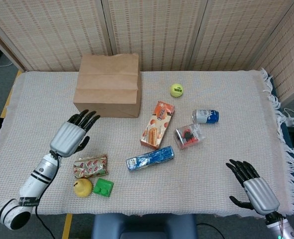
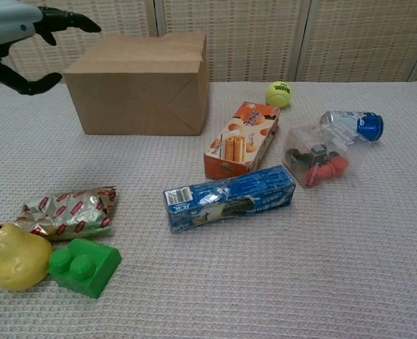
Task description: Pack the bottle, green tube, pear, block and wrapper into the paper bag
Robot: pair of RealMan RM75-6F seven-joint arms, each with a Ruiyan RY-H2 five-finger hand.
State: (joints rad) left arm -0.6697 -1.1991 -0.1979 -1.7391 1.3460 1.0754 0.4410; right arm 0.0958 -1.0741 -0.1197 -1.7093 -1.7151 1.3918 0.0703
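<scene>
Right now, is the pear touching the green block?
Touching. In the chest view the pear presses against the green block with no cloth showing between them.

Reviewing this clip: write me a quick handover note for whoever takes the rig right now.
Left hand open, above the cloth between the paper bag and the wrapper.
Right hand open, at the near right corner.
Pear and block touch at the near left; bottle lies at right. No green tube visible.
Nothing packed; bag lies on its side.
</scene>
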